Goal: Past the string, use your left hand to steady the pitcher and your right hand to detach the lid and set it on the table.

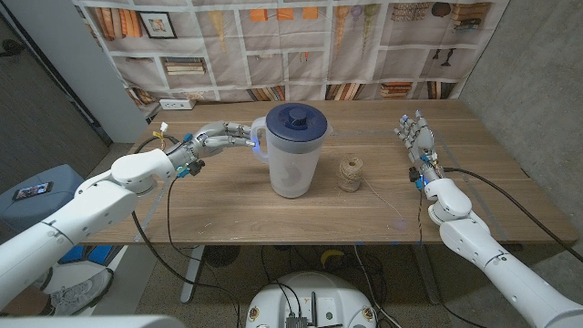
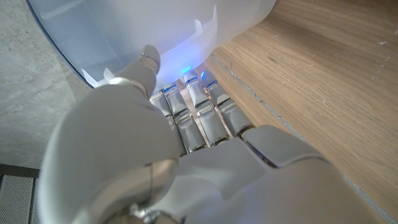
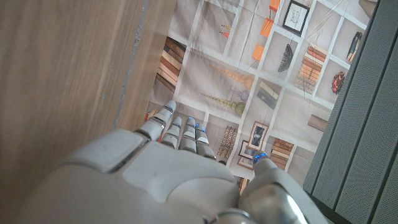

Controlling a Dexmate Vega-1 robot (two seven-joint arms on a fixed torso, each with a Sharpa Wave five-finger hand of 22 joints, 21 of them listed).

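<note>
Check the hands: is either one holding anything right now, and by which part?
The left hand has its fingers at the pitcher handle side; a firm grip cannot be told. The right hand holds nothing, fingers apart, away from the lid.

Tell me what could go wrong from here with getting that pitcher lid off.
The left hand only reaches the pitcher at its handle side, so a firm pull on the blue lid may tip or slide it. The right hand is far off with the ball of string between; a low reach could knock it.
</note>
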